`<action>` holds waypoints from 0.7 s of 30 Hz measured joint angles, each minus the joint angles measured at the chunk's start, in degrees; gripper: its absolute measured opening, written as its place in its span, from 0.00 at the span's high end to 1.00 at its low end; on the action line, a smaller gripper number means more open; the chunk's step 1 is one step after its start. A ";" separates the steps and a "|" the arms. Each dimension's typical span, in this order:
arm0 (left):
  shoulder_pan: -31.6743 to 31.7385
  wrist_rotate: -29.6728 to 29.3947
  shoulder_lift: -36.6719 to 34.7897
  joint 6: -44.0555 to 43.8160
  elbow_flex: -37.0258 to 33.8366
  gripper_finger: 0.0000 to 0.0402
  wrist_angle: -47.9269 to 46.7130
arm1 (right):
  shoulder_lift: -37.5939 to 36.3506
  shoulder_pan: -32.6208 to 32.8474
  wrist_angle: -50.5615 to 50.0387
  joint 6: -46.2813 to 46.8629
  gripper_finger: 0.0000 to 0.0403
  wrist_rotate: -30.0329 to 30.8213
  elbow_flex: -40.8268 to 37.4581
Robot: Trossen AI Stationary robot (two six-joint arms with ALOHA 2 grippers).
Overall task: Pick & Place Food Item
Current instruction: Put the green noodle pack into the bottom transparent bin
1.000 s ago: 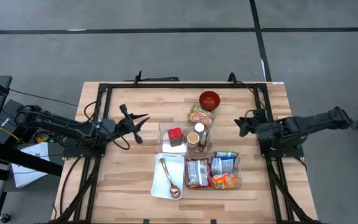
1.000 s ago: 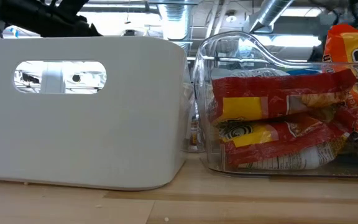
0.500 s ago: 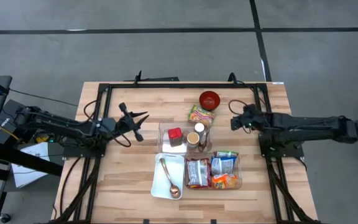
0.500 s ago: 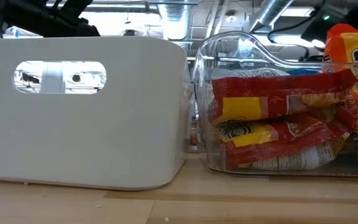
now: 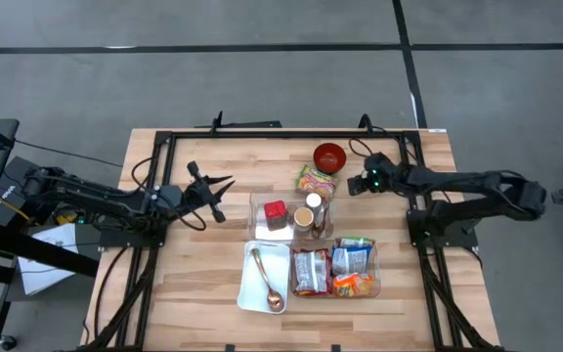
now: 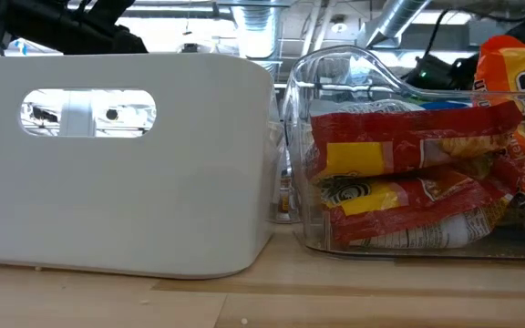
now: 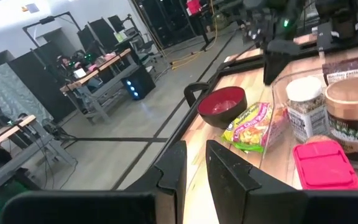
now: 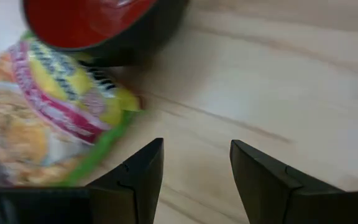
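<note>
A green, yellow and pink noodle packet [image 5: 316, 181] lies flat on the wooden table, just in front of a red bowl [image 5: 329, 156]. Both also show in the right wrist view, the packet [image 8: 48, 118] and the bowl [image 8: 98, 25]. My right gripper [image 5: 354, 185] is open and empty, low over the bare wood just right of the packet, its fingers [image 8: 138, 177] pointing toward it. My left gripper [image 5: 215, 192] hovers over the table's left half, empty, its fingers [image 7: 173, 174] a narrow gap apart.
A clear bin [image 5: 260, 227] with a red box and jars stands in front of the packet. Nearer the front edge are a white tray [image 5: 246, 293] with a spoon and a clear bin [image 5: 377, 266] of snack packets. A black frame [image 5: 262, 135] rims the table.
My right gripper has reached toward the table's left and a little toward its far edge, closing on the noodle packet and the red bowl, with its fingers still apart. The packet and bowl have not moved.
</note>
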 joint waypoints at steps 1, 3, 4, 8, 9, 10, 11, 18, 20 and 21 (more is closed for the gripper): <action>0.00 0.00 0.00 -0.26 0.00 0.87 0.24 | 1.82 -0.57 2.21 -0.02 0.55 -1.69 0.00; 0.00 0.00 -0.02 -0.43 0.00 0.87 0.68 | 5.26 -1.25 7.34 -0.47 0.55 -5.29 0.00; 0.00 -0.02 0.00 -0.43 0.00 0.87 0.89 | 6.98 -1.46 9.84 -0.55 0.55 -6.76 0.00; 0.00 -0.03 -0.01 -0.43 0.00 0.87 1.65 | 13.04 -2.97 18.14 -1.12 0.55 -11.71 0.00; 0.00 -0.04 -0.01 -0.43 0.00 0.87 1.71 | 14.23 -3.37 19.64 -1.35 0.55 -12.79 0.01; 0.00 -0.04 -0.01 -0.43 0.00 0.87 1.84 | 15.28 -3.77 20.79 -1.45 0.55 -13.40 0.00; 0.00 -0.04 -0.01 -0.43 0.00 0.87 1.96 | 16.14 -4.07 21.68 -1.46 0.55 -13.69 0.00; 0.00 -0.26 -0.02 -0.62 0.00 0.87 1.97 | 17.34 -4.67 25.39 -1.62 0.55 -16.90 0.02; 0.00 -0.26 -0.02 -1.55 0.00 0.87 1.95 | 16.42 -4.64 25.32 -2.20 0.55 -17.45 0.00; 0.00 -0.26 -0.02 -1.85 0.00 0.87 1.95 | 16.03 -4.65 25.57 -2.48 0.55 -17.51 0.02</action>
